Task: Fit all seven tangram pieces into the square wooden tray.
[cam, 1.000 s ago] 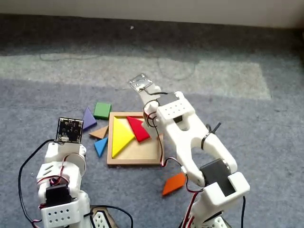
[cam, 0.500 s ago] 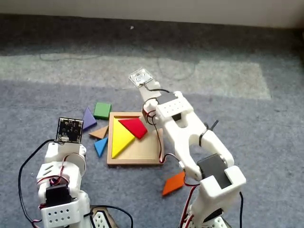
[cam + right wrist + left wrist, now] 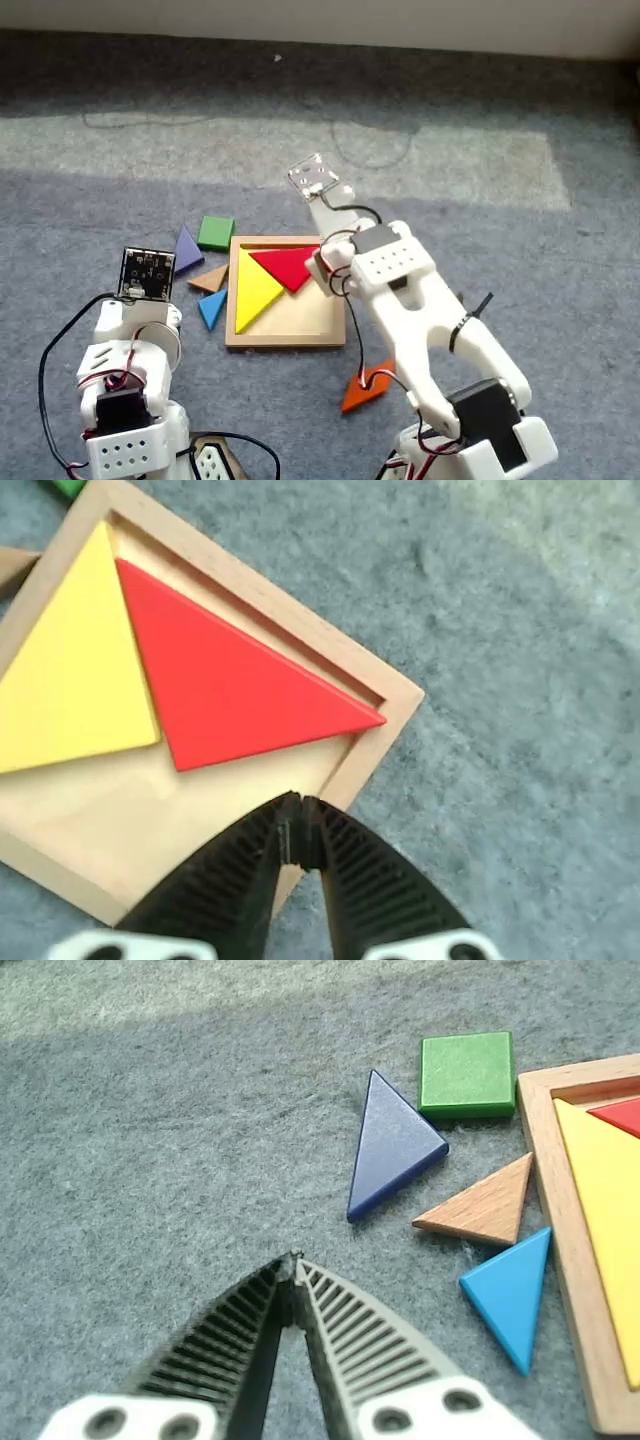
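Red triangle has turned since a second ago and now lies in the square wooden tray with its right tip up on the rim. Its long edge runs along the far rim and one short edge meets the yellow triangle, which fills the tray's left side; the remaining floor is bare pale wood. The right gripper has turned slightly and hangs over the tray's right rim, fingers pressed together and empty.

Left of the tray lie a green square, purple triangle, wood-coloured triangle and blue triangle. An orange piece lies on the grey carpet beyond the near right corner. The left gripper is closed on nothing above the carpet.
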Robot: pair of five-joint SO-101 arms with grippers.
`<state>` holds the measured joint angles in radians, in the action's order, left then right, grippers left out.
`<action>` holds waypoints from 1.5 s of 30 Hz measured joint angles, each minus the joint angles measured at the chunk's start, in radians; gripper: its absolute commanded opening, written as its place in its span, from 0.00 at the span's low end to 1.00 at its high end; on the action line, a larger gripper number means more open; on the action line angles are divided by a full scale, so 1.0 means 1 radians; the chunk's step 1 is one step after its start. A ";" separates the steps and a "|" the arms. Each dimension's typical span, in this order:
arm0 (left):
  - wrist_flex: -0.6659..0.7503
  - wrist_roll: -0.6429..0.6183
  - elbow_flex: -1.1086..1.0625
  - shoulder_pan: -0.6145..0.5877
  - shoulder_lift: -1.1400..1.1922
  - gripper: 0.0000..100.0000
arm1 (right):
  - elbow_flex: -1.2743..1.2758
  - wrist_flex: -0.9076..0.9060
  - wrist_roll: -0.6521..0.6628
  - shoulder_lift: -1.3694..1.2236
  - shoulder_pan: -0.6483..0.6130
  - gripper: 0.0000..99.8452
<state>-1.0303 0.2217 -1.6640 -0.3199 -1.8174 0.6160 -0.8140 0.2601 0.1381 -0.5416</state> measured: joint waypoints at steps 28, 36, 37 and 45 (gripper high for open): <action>0.000 0.000 0.000 0.000 0.000 0.01 | 0.172 0.144 0.000 0.195 -0.051 0.01; 0.000 0.000 0.000 0.000 0.000 0.01 | 0.328 0.265 0.000 0.341 0.037 0.01; 0.000 0.000 0.000 0.000 0.000 0.01 | 0.328 0.255 0.000 0.356 0.061 0.01; 0.000 0.020 0.000 -0.055 0.000 0.05 | 0.327 0.041 -0.003 0.552 0.187 0.01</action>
<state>-1.0303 0.2417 -1.6640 -0.3751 -1.8174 0.9429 -0.7725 0.2570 0.6905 -0.3544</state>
